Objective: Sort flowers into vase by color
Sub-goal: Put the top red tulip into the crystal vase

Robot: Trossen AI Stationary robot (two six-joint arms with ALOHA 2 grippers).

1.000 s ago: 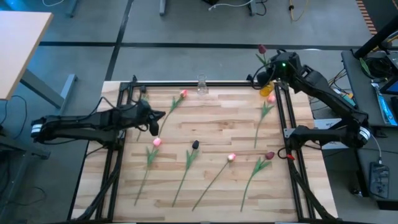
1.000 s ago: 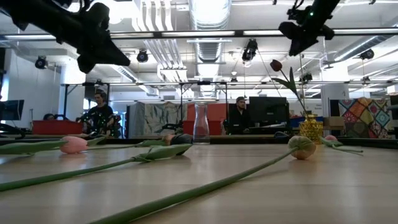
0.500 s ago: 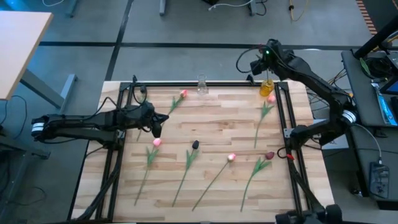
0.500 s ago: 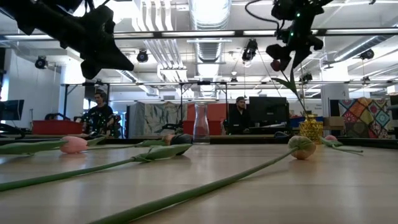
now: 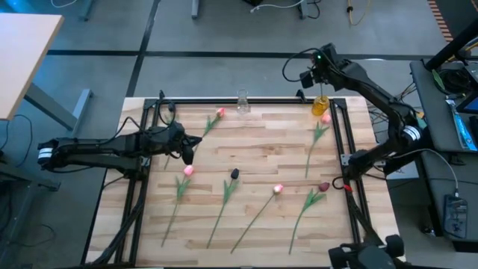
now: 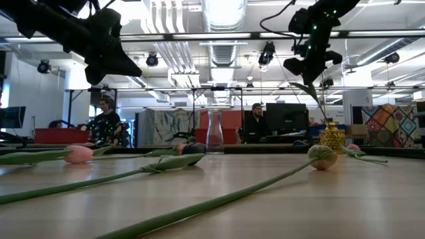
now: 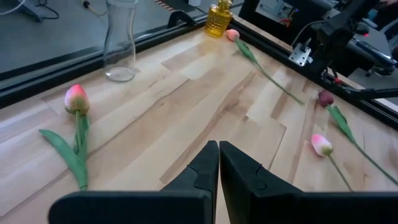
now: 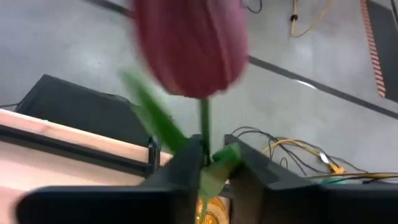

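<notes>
Eight tulips are counted in all. Four pink tulips [image 5: 188,170] are seen lying flat, and one maroon and one black tulip lie flat as well. A second maroon tulip [image 8: 189,46] is held up. Two vases are counted: one glass vase [image 5: 242,101] and one yellow vase [image 5: 321,107]. Two persons [image 6: 106,119] are seen behind.

wooden table [image 5: 254,153], tulips [image 5: 226,193], two vases [image 5: 243,101]

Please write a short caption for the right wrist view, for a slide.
Right end effector shut on a maroon tulip, held above the yellow vase.
</notes>
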